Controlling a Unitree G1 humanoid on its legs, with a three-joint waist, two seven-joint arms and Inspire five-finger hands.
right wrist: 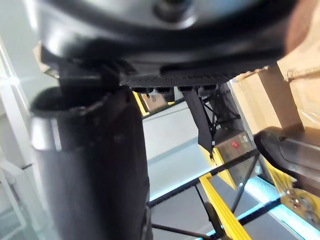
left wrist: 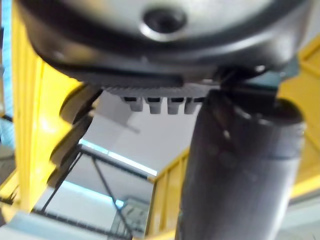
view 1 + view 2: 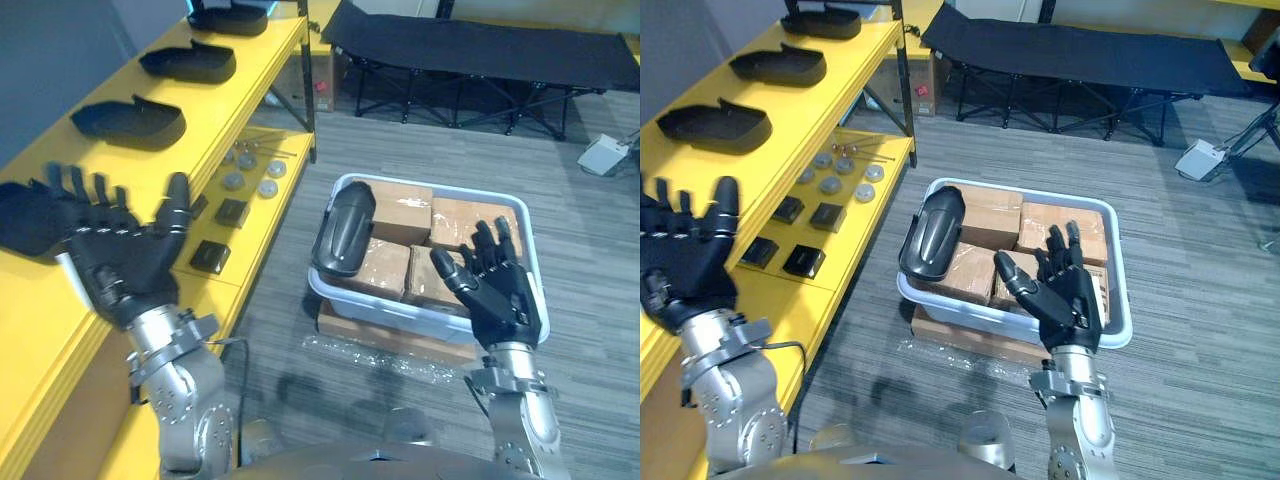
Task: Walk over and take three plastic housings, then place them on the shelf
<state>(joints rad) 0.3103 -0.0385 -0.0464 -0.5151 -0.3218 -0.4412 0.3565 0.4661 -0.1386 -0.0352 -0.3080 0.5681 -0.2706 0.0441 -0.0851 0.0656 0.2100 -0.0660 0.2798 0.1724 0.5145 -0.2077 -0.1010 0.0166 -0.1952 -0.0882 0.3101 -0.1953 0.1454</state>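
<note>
Black plastic housings (image 3: pixel 128 122) are set in a row along the top of the yellow shelf (image 3: pixel 255 75), three of them lying apart from one another. A fourth dark shell (image 3: pixel 22 215) is seen at the near end, partly hidden behind the left hand (image 3: pixel 125 260). That hand is held above the shelf's front edge with its palm turned inward and its fingers and thumb spread straight; nothing is held in it. On the lower tier of the shelf, round grey discs (image 3: pixel 245 170) and small black square blocks (image 3: pixel 231 212) are laid out. On the floor to the right of the shelf a pale bin (image 3: pixel 390 312) is placed, packed with cardboard boxes (image 3: pixel 400 205). An upright housing (image 3: pixel 343 230) is propped inside the bin, leaned at its left wall and rising above the rim. The right hand (image 3: pixel 500 290) is raised over the bin's near right part, palm inward, fingers stretched and parted, with nothing gripped and apart from the upright housing. A black folding cot (image 3: pixel 480 45) is seen on the floor beyond the bin
</note>
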